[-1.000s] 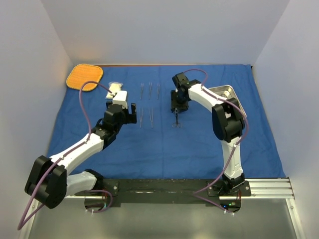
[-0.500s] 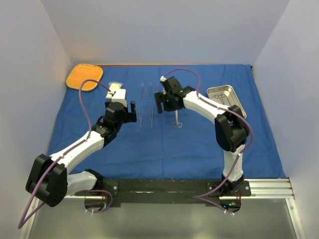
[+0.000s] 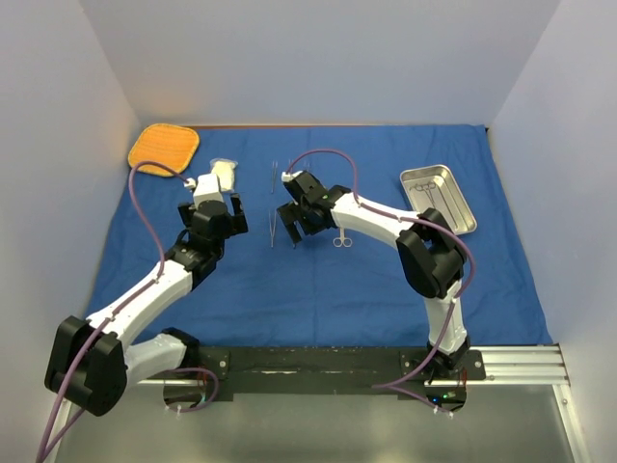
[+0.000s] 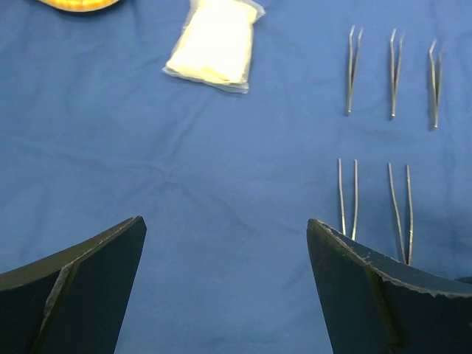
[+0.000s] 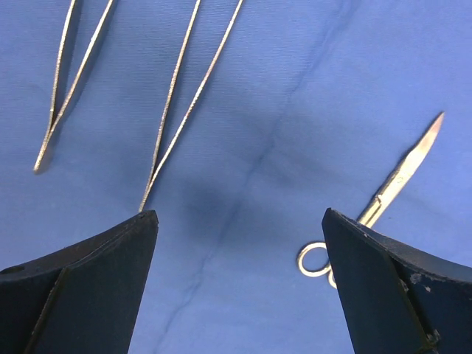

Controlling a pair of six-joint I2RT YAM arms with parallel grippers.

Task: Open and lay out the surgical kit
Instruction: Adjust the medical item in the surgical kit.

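Blue cloth wrap (image 3: 318, 280) lies flat over bench; steel tray (image 3: 464, 199) sits twd far-right corner, gauze pack (image 4: 215, 41) near far-left corner beside orange mat (image 3: 164, 149). Forceps (image 4: 349, 99) lie in two rows at far-middle, scissors (image 5: 402, 169) just right of them. Left hand (image 4: 225, 225) hovers spread, empty, near gauze pack; right hand (image 5: 240, 217) spread, empty, over cloth btwn near-row forceps and scissors.

Five forceps (image 4: 349, 103) out there, three lined up in the far row, two in the near row, one pair of scissors (image 5: 402, 169), one steel tray (image 3: 462, 197), one gauze pack (image 4: 215, 43), one orange mat (image 3: 164, 149), one blue cloth wrap (image 3: 289, 289), two robot arms (image 3: 145, 294).
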